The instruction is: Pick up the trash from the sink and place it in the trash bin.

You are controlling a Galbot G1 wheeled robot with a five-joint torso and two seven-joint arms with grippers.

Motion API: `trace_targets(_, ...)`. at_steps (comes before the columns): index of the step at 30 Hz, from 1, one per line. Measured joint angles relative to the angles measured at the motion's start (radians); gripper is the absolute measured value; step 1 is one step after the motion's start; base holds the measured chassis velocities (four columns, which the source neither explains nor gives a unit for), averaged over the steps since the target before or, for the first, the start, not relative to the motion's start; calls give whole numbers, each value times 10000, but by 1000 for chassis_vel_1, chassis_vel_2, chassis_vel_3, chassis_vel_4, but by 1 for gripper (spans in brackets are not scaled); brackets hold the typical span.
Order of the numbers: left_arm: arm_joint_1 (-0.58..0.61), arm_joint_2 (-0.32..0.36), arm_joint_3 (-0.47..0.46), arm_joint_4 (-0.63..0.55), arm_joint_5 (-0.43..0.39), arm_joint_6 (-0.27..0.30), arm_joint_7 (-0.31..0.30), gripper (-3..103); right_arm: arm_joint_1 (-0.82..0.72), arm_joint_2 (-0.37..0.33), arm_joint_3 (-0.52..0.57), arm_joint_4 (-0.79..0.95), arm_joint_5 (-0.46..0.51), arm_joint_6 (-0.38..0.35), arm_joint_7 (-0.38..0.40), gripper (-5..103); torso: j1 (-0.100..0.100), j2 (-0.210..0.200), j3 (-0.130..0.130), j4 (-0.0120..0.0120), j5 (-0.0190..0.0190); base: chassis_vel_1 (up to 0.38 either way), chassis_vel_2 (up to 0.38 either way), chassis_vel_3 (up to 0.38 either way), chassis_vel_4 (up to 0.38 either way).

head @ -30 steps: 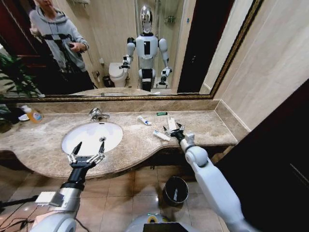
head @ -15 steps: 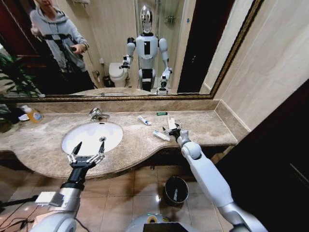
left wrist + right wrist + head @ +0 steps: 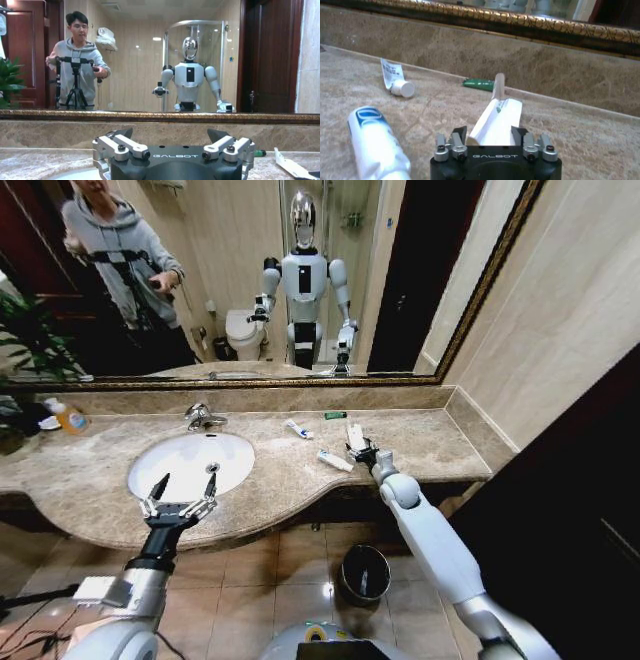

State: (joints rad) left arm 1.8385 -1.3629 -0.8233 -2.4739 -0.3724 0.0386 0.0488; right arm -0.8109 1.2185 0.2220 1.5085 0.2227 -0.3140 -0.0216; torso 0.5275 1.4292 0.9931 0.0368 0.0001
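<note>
On the tabletop's right half, toward its back edge, the flat white wrapper (image 3: 499,114) lies lengthwise straight ahead of the right pincer (image 3: 490,135), whose closing jaws straddle its near end.

Warm, even indoor light, wide-angle bending at the head view's edges.

Gilt-framed mirror (image 3: 250,280), beige tiled walls — brown floor tiles (image 3: 270,570)

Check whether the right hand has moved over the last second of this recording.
Yes. The right hand has crept toward the mirror wall along the marble counter, closing on the flat white wrapper; earlier it sat nearer the counter's front edge, by the white-and-blue tube.
</note>
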Motion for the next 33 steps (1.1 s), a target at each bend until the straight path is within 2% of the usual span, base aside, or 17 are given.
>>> trace_targets(3, 0, 0, 0, 0, 0, 0, 0, 100, -40, -76, -2, 54, 13, -39, -17, 52, 0, 0, 0, 0, 0, 0, 0, 0, 0)
trace_targets(5, 0, 0, 0, 0, 0, 0, 0, 100, -44, -112, -2, 91, 56, -66, -19, 52, 0, 0, 0, 0, 0, 0, 0, 0, 0)
trace_targets(8, 0, 0, 0, 0, 0, 0, 0, 100, -43, -213, 74, 186, 288, -150, -2, 40, 0, 0, 0, 0, 0, 0, 0, 0, 0)
trace_targets(9, 0, 0, 0, 0, 0, 0, 0, 100, -43, -213, 74, 186, 288, -150, -2, 40, 0, 0, 0, 0, 0, 0, 0, 0, 0)
trace_targets(14, 0, 0, 0, 0, 0, 0, 0, 100, -106, -311, 196, 268, 467, -176, 33, 25, 0, 0, 0, 0, -1, 0, 0, 0, 0)
trace_targets(15, 0, 0, 0, 0, 0, 0, 0, 100, -137, -325, 221, 285, 478, -177, 34, 25, 0, 0, 0, 0, 0, 0, 0, 0, 0)
trace_targets(16, 0, 1, 0, 0, 0, 0, 0, 100, -186, -340, 252, 316, 484, -177, 35, 17, 0, 0, 0, 0, 0, 0, 0, 0, 0)
trace_targets(18, 0, 0, 0, 0, 0, 0, -1, 100, -210, -346, 265, 330, 485, -178, 35, 17, 0, 0, 0, 0, 0, 0, 0, 0, 0)
trace_targets(21, 0, 0, 0, 0, 0, 0, 0, 100, -359, -372, 299, 403, 487, -168, 35, 5, 0, 0, 0, 0, 0, 0, 0, 0, 0)
trace_targets(23, 0, 0, 0, 0, 0, 0, 0, 100, -376, -372, 308, 413, 488, -162, 35, 5, 0, 0, 0, 0, 0, 0, 0, 0, 0)
trace_targets(24, 0, 0, 0, 0, 0, 0, 0, 100, -414, -371, 346, 440, 488, -147, 38, 1, 0, 0, 0, 0, 0, 0, 0, 0, 0)
trace_targets(33, 0, 0, 0, 0, 0, 0, 0, 100, -834, -628, 826, 1022, 577, 26, 75, 0, 0, 0, 0, 1, 0, 0, 0, 0, 0)
